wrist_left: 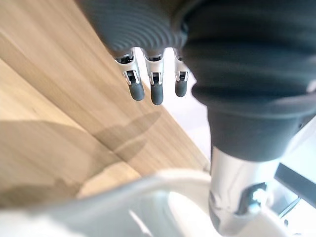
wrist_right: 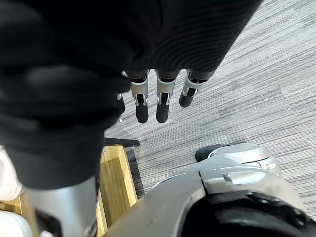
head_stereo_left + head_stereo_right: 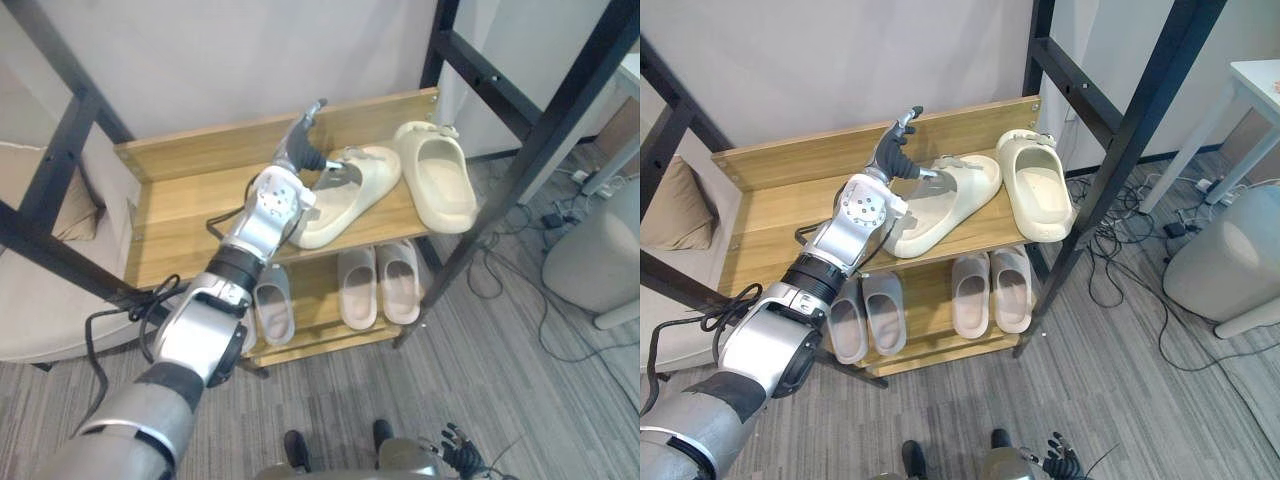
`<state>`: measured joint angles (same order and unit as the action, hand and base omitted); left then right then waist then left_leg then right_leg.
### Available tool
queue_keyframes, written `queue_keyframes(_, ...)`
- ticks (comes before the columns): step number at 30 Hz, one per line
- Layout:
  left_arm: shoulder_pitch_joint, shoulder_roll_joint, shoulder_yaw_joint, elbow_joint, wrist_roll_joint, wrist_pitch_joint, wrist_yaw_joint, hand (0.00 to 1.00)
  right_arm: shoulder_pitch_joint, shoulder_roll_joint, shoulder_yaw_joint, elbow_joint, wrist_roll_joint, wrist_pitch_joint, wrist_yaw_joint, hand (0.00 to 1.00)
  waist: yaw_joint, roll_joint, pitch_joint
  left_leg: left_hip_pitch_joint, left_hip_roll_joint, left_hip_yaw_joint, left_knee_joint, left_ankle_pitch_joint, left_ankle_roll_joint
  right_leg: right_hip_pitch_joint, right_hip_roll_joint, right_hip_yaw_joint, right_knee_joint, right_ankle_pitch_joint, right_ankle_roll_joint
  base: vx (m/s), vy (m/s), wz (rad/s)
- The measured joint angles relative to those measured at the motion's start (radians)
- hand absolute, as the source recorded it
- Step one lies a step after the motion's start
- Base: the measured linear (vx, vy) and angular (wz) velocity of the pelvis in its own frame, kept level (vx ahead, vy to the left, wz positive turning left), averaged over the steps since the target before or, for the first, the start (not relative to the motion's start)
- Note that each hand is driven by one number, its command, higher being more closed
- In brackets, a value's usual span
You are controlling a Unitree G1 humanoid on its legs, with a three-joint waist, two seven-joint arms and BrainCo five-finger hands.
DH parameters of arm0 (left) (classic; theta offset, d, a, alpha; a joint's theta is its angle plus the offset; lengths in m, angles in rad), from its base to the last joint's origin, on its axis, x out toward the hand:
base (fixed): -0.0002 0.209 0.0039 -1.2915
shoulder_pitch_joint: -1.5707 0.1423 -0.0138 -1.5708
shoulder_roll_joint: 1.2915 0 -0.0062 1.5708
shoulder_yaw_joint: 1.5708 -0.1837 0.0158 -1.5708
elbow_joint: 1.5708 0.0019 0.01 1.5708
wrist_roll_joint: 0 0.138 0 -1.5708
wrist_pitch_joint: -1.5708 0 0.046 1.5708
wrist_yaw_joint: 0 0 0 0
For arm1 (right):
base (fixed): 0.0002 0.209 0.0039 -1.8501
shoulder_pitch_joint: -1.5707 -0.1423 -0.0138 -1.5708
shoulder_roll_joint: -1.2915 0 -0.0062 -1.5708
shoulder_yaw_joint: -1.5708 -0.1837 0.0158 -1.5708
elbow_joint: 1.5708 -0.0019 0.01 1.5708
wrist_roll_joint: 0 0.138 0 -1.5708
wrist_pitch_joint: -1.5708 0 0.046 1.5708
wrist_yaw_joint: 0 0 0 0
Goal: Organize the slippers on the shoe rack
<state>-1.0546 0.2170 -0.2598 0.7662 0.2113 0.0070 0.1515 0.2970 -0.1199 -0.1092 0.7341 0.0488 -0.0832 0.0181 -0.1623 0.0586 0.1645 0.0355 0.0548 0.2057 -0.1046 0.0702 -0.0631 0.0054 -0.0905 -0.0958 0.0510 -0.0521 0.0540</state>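
**Slipper [image 3: 355, 192] lying just right of left hand [image 3: 297, 150]**

Eye views: its long axis is slanting across the shoe rack [image 3: 180, 220], with the thumb touching it. Left wrist view: fingers [image 1: 156, 91] are stretching straight, gripping nothing. Right wrist view: right hand [image 2: 160, 106] is hanging slack.

The shoe rack [image 3: 220, 145] is pale wood in a black frame and stands on grey striped carpet [image 3: 500, 400]. Its upper shelf [image 3: 185, 220] carries two cream slippers. The slanted slipper [image 3: 345, 200] lies right against the left hand [image 3: 295, 150], one end touching it. The second slipper [image 3: 440, 180] lies just beside the first, on the side away from the hand, and reaches past the shelf's front edge. On the lower shelf [image 3: 315, 292], beneath the hand, a grey pair [image 3: 885, 312] lies side by side. A pale pink pair [image 3: 972, 295] lies next to it, under the cream slippers.
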Motion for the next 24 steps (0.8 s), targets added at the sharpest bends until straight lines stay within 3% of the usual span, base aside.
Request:
queue_keyframes(8, 0.012, 0.031, 0.002, -0.064, -0.022, -0.003, 0.001, 0.0, -0.022, -0.008, 0.008, 0.034, 0.0, 0.001, 0.0, 0.0, 0.002, 0.001, -0.001, 0.005, 0.004, -0.015, -0.005, 0.004, -0.001, 0.019, 0.002, -0.016, -0.009, 0.002, -0.002, -0.02, -0.008, 0.06)
queue_keyframes(12, 0.08, 0.044, 0.009, -0.173, -0.074, -0.025, 0.003, 0.0, -0.026, -0.009, 0.008, 0.046, 0.0, 0.001, 0.0, 0.0, 0.002, 0.002, -0.001, 0.009, 0.004, -0.028, -0.004, 0.004, -0.002, 0.047, 0.002, -0.037, -0.024, 0.003, -0.003, 0.01, -0.006, 0.14)
queue_keyframes(17, 0.231, 0.045, 0.046, -0.307, -0.201, -0.043, 0.001, 0.0, -0.044, -0.013, 0.009, 0.079, -0.003, 0.004, -0.001, 0.0, 0.006, 0.002, -0.001, 0.019, 0.005, -0.052, -0.001, 0.004, -0.002, 0.069, 0.003, -0.06, -0.043, 0.003, -0.004, 0.0, -0.008, 0.12)
queue_keyframes(24, 0.397, 0.043, 0.045, -0.437, -0.365, -0.071, -0.001, 0.0, -0.059, -0.028, 0.037, 0.11, -0.008, 0.008, -0.003, 0.0, 0.034, 0.0, 0.0, 0.027, 0.003, -0.079, -0.005, 0.004, -0.002, 0.097, 0.002, -0.088, -0.056, 0.002, -0.004, -0.01, -0.003, 0.12)
